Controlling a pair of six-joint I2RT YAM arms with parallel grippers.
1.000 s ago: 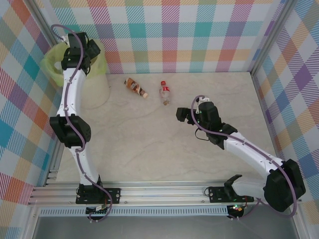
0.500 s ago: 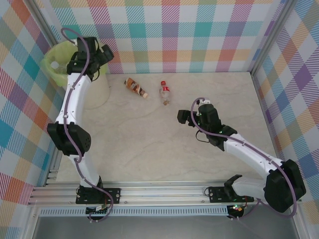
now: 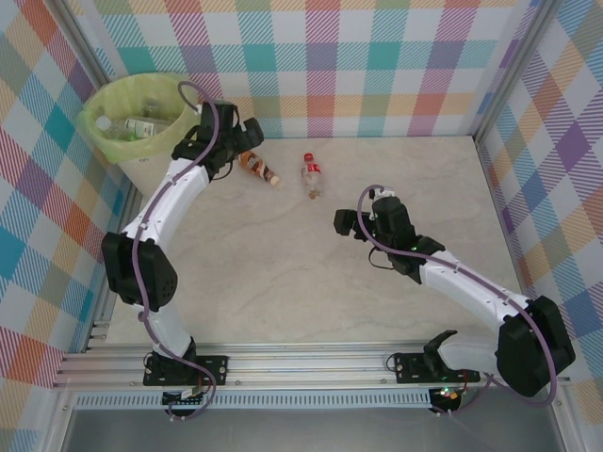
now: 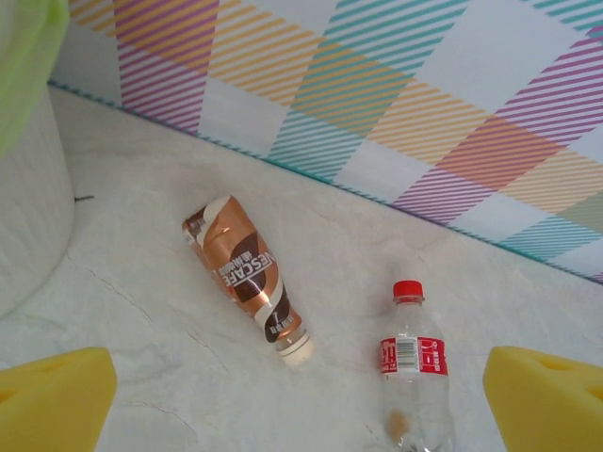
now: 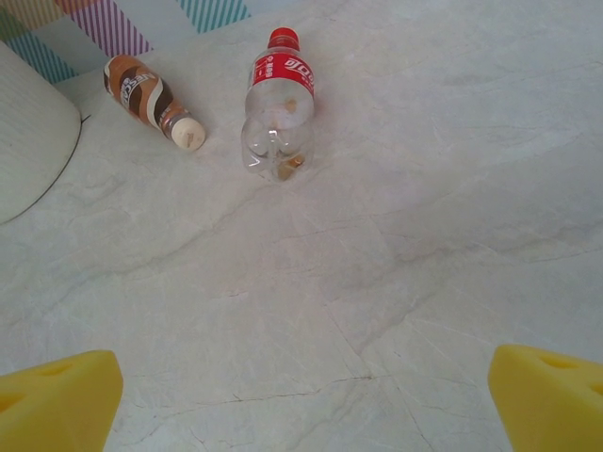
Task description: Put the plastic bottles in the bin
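Bin (image 3: 94, 121) at the far left corner of the table (image 3: 283, 282), several bottles (image 3: 141, 122) inside. Left gripper (image 3: 245, 132) near the far edge, pads wide apart, empty. Brown "NESCAFE" bottle (image 4: 247, 278) lies beside red-capped, red-labelled bottle (image 4: 413, 363), print unreadable. Right gripper (image 3: 353, 224) mid-table, spread, empty.

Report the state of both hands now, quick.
Left hand: open, pads wide apart, holding nothing.
Right hand: open, pads wide apart, holding nothing.
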